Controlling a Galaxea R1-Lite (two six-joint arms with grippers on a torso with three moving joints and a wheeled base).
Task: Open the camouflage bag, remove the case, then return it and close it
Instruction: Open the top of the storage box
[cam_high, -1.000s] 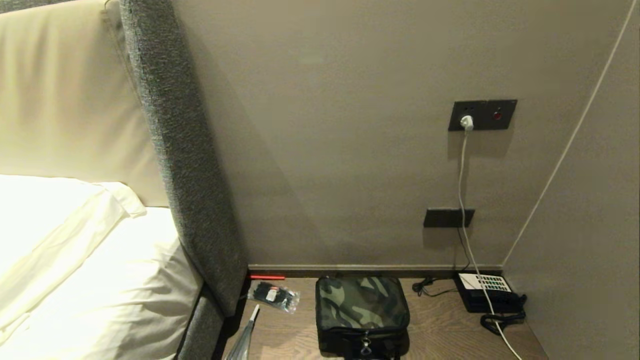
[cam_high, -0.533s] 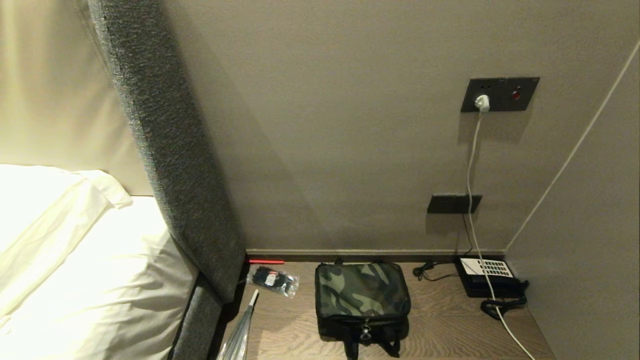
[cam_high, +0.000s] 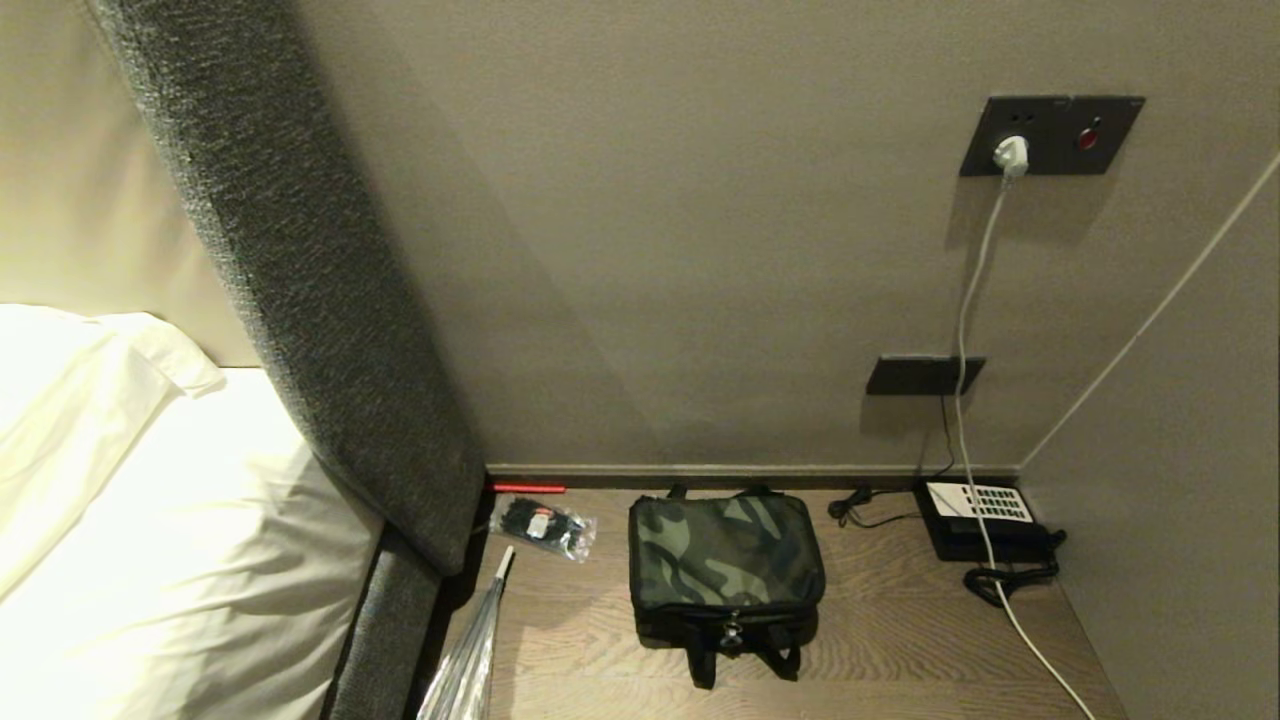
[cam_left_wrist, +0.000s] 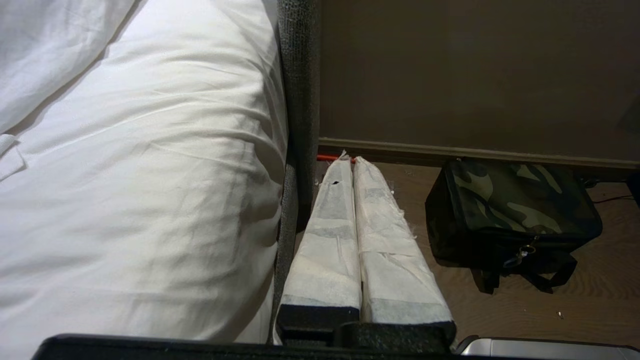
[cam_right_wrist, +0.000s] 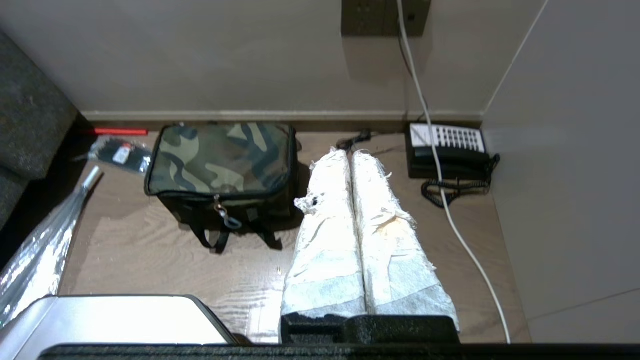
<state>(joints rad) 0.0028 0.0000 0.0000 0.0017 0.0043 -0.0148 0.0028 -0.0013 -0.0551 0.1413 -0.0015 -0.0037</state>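
- In the head view, the camouflage bag (cam_high: 726, 563) is seen lying on the wooden counter (cam_high: 900, 640), close to the back wall, with its lid zipped and its zip pull and black straps turned toward the robot. This placing is judged convenient, since the pull can be reached from the front. The case is not seen; it is presumably inside the shut bag.
- Around the bag, a clear packet of black ties (cam_high: 543, 525) and a red pen (cam_high: 528, 488) are found to the left, a black phone (cam_high: 975, 520) with its coiled cord to the right, and a white cable (cam_high: 975, 330) hangs from the wall socket (cam_high: 1050, 134) across the phone. A silvery folded thing (cam_high: 470, 660) leans at the counter's left edge, beside the grey headboard (cam_high: 300, 280) and the bed (cam_high: 150, 520).
- No arm is shown in this view.
- In the left wrist view, the left tool (cam_left_wrist: 352, 165) is seen with its white-wrapped fingers pressed together, empty, over the counter's left edge, beside the bed and well apart from the bag (cam_left_wrist: 515, 210).
- In the right wrist view, the right tool (cam_right_wrist: 351, 155) is also seen with fingers together and empty, between the bag (cam_right_wrist: 222, 160) and the phone (cam_right_wrist: 447, 150).
- The cable (cam_right_wrist: 450, 210) and the phone cord are judged a possible snag for the right arm; nothing stands before the zip.
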